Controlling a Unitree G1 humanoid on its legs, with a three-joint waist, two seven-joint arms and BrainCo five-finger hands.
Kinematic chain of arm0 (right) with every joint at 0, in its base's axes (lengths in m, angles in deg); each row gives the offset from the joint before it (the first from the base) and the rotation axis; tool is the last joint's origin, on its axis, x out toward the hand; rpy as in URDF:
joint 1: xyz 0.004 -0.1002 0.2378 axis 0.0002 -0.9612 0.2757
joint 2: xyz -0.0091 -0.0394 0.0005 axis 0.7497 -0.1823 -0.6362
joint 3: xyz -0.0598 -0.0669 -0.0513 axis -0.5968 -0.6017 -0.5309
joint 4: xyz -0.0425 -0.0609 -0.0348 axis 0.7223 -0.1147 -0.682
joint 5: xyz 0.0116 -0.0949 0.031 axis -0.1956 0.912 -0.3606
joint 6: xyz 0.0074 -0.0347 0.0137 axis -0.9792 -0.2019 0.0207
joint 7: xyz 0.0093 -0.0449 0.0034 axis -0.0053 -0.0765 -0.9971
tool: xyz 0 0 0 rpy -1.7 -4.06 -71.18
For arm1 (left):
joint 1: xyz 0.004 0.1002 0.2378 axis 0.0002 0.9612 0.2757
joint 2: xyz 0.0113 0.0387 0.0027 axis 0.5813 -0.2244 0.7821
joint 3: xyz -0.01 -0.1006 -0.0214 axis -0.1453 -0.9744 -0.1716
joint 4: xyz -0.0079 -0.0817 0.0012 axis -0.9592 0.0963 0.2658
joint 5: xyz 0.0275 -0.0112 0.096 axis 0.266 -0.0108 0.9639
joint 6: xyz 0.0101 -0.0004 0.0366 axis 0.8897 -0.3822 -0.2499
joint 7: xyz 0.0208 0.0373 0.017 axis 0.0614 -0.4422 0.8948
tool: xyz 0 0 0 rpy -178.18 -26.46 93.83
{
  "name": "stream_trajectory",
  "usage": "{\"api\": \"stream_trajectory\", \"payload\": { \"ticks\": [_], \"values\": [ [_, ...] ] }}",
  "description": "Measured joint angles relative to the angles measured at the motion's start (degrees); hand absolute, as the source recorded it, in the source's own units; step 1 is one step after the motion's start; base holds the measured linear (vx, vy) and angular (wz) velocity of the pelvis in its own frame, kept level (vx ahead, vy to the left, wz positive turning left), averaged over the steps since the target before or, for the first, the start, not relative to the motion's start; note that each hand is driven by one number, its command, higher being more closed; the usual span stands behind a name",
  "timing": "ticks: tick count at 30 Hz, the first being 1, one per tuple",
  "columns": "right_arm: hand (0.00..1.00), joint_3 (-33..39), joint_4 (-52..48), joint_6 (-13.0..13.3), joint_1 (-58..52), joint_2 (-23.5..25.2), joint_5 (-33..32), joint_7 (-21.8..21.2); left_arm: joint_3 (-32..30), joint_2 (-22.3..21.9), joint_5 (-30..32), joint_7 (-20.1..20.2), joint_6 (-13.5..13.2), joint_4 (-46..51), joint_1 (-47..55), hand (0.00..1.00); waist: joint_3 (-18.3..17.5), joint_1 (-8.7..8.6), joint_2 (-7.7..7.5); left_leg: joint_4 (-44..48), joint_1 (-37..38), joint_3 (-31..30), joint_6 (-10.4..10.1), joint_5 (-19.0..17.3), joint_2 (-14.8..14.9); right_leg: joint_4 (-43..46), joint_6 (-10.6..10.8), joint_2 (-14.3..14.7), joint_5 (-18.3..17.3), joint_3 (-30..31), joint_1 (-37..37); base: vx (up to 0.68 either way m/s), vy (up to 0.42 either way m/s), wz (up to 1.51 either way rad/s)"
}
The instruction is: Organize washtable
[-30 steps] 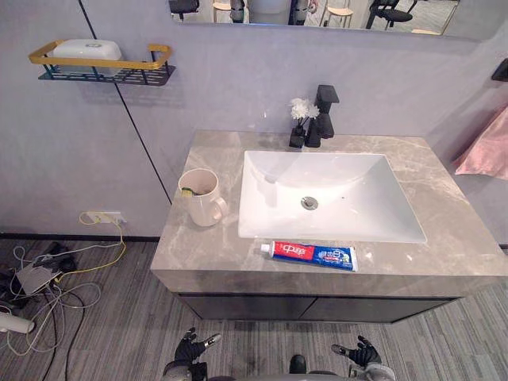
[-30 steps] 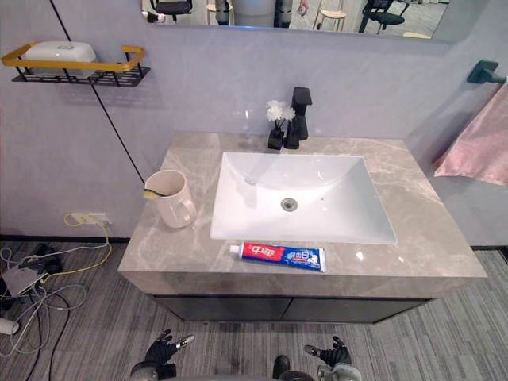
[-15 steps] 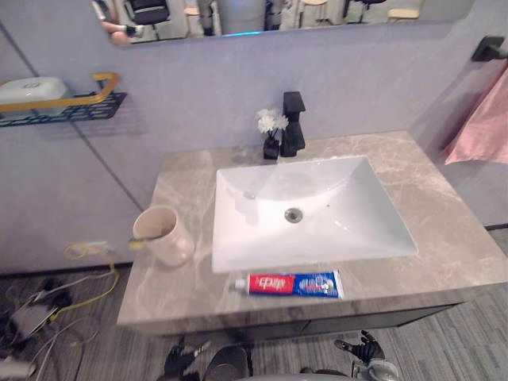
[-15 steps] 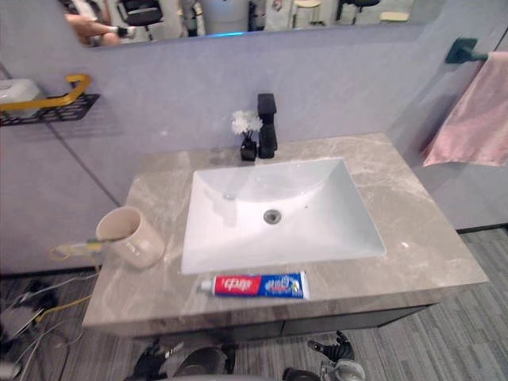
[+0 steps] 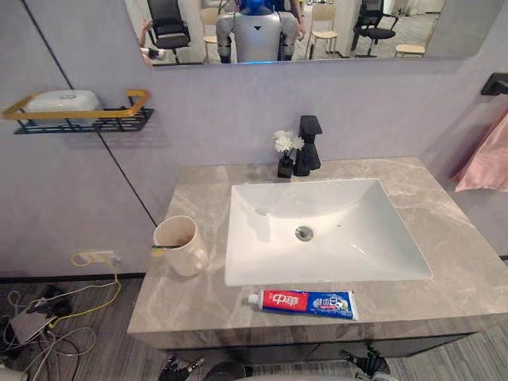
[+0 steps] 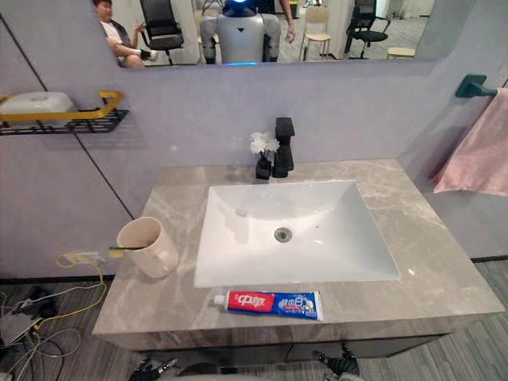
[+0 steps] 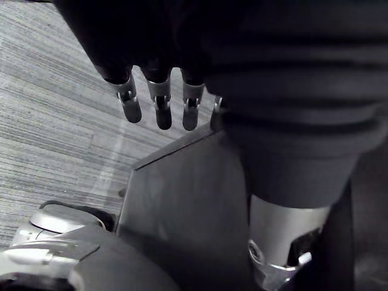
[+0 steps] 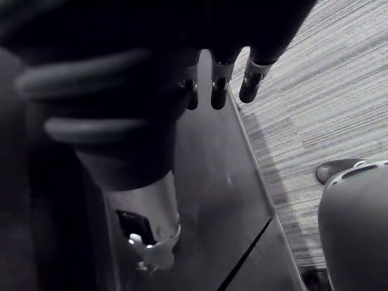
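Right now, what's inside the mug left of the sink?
A toothbrush: its greenish handle sticks out over the left rim of the mug. The brush's other end and the mug's bottom are hidden behind its wall, so I can't rule out anything else.

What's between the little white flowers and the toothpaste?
The white sink lies between them: flowers behind it, toothpaste in front, seen in both eye views.

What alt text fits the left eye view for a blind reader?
A toothpaste tube lies along the front edge of a grey washtable, before a white sink. A cream mug with a toothbrush stands left of it; a black faucet and flower vase behind.
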Motion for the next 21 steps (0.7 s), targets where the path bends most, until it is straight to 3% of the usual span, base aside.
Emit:
{"api": "stream_trajectory", "payload": {
  "ticks": [4, 5, 7, 8, 9, 12, 16, 21],
  "values": [
    [0.0, -0.06, 0.42, 0.07, 0.13, -0.19, 0.09, 0.02, -0.17, 0.19, 0.07, -0.02, -0.06, 0.17, -0.05, 0.0, -0.14, 0.01, -0.36, 3.55, -3.0, 3.12, 0.55, -0.39, 1.32, -0.27, -0.71, -0.24, 2.26, -1.64, -1.47, -0.02, 0.018, 0.18],
    [0.0, -0.05, 1.31, 0.18, 0.89, -0.31, 0.07, -0.18, -0.64, 0.4, 0.05, -0.02, -0.14, 0.18, -0.05, 0.0, -0.15, 0.07, -0.19, 10.76, -5.52, 3.79, 1.48, -1.04, 2.19, 0.12, -0.92, -0.26, 2.57, -1.47, -2.47, 0.02, 0.085, -0.16],
    [0.0, -0.02, 1.89, 0.16, 1.41, -0.14, 0.09, -0.17, -1.03, 0.45, 0.11, 0.04, -0.17, -0.22, -0.02, 0.0, -0.2, -0.07, -0.3, 16.9, -5.42, 4.74, 1.03, -4.67, 2.99, 0.71, -0.63, -1.05, 2.69, -0.93, -2.76, 0.04, 0.137, -0.24],
    [0.0, 0.11, 2.57, 0.16, 1.7, -0.68, 0.12, -0.17, -1.02, 0.08, 0.1, 0.02, -0.2, -0.8, -0.01, 0.0, -0.41, -0.08, 0.55, 13.89, -3.34, 4.74, 0.21, -6.26, 2.95, 0.47, 0.49, -1.18, 2.92, 0.17, -2.77, 0.05, 0.194, -0.33],
    [0.0, 0.07, 3.35, 0.14, 1.98, -0.98, 0.13, -0.35, -0.94, 0.05, 0.11, 0.05, -0.18, -1.01, 0.1, 0.0, -1.11, -0.14, 0.47, 9.62, -1.48, 4.88, 0.84, -6.48, 2.02, -0.5, 1.37, -1.42, 3.46, 0.9, -2.85, 0.04, 0.167, -0.31],
    [0.0, 0.14, 3.78, 0.19, 1.84, 0.73, 0.25, -0.53, 0.17, 1.92, 0.19, 0.02, -0.25, -1.64, -0.35, 0.0, -2.3, -0.53, -1.46, 1.46, 1.06, 5.48, 2.51, -2.2, -1.2, -2.88, 2.61, -4.34, 4.85, 0.74, -2.88, 0.04, 0.139, -0.01],
    [0.0, 0.1, 4.46, 0.23, 1.95, 0.48, 0.56, -0.35, 1.67, 2.36, 0.14, 0.01, -0.51, -2.13, -0.59, 0.0, -2.48, -1.42, -1.34, -2.98, 4.21, 4.33, 2.99, -0.6, -3.16, -3.53, 2.84, -5.78, 4.81, 0.15, -1.21, 0.0, 0.066, 0.14],
    [0.0, 0.0, 5.56, 0.54, 2.36, -0.3, 0.67, -0.36, 1.71, 2.32, 0.16, 0.01, -0.51, -3.32, -0.64, 0.0, -2.59, -1.59, -1.37, -4.65, 5.52, 4.19, 2.52, 0.44, -2.71, -4.4, 2.89, -5.16, 4.86, 0.26, -0.62, 0.0, -0.006, -0.01]
  ]
}}
